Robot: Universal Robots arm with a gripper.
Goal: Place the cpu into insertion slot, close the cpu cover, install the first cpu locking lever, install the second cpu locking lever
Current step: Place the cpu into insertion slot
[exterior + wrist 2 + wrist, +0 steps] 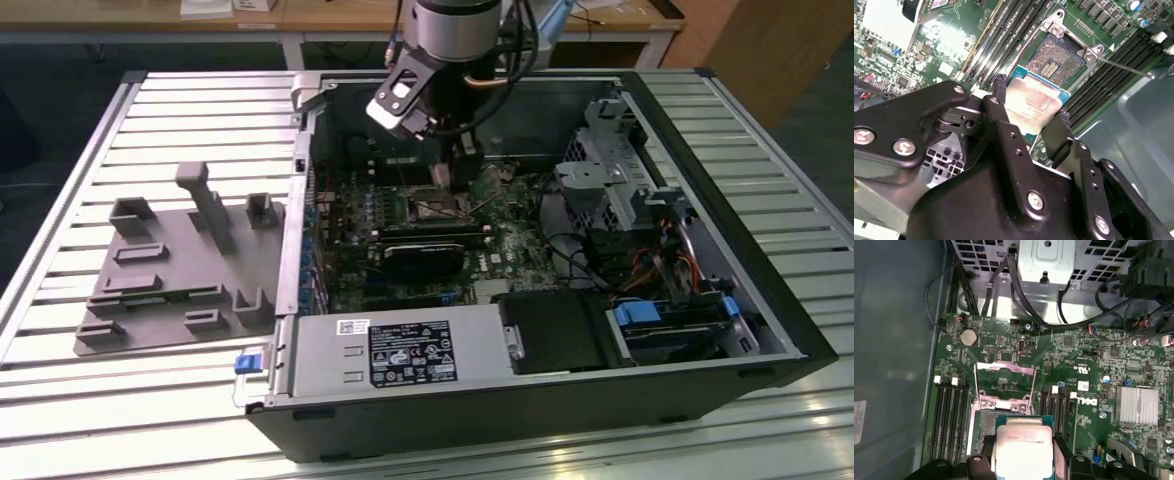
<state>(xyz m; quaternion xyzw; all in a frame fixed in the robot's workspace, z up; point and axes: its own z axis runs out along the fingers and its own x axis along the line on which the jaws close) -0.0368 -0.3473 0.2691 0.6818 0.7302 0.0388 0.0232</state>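
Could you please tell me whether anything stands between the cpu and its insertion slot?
Nothing visible does. The claw holds the cpu by the bare insertion slot, and the cpu cover is swung open, off the slot.

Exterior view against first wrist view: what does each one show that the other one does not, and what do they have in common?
Exterior view: the whole computer case lying open on the slatted table, the grey fixture plate at the exterior view's left, and the arm reaching in. First wrist view: the cpu over the open socket, the cpu cover raised, a coin battery. Shared: the green motherboard and the claw, which is shut on the cpu.
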